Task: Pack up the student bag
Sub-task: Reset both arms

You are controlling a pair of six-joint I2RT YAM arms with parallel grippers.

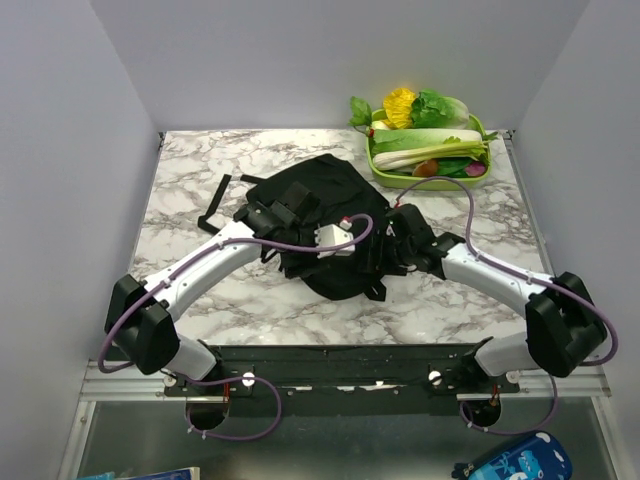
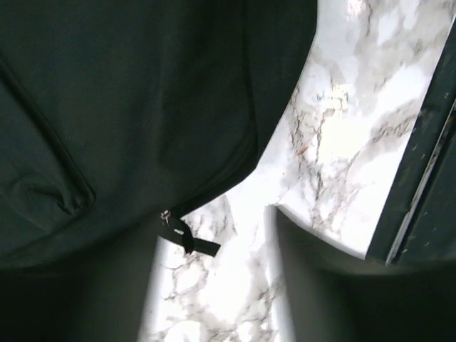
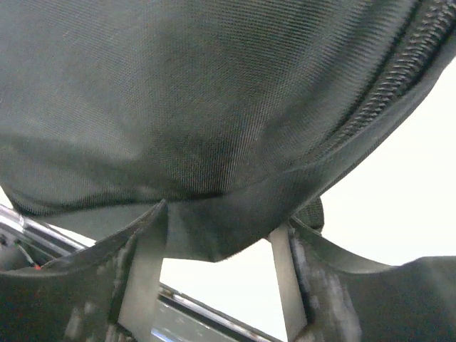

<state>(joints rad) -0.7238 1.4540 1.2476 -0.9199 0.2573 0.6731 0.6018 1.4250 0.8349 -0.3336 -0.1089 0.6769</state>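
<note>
Your left arm is reaching from its base at the near left. Its forearm is slanting up and to the right, and its wrist is lying over the middle of the bag. Your right arm is reaching in from the near right in the same way, and its wrist is resting at the bag's right side.

The bag is lying in the middle of the worktop, with straps spreading to the left.

The left jaws are standing open. Between the two fingers bare marble is showing, with the bag's edge and one zipper pull just beyond. The right jaws are also standing apart, and a fold of the bag is hanging between the fingers.

You are looking at two arms, one bag, one zipper pull and one green tray of vegetables, sitting at the far right near the bag.
</note>
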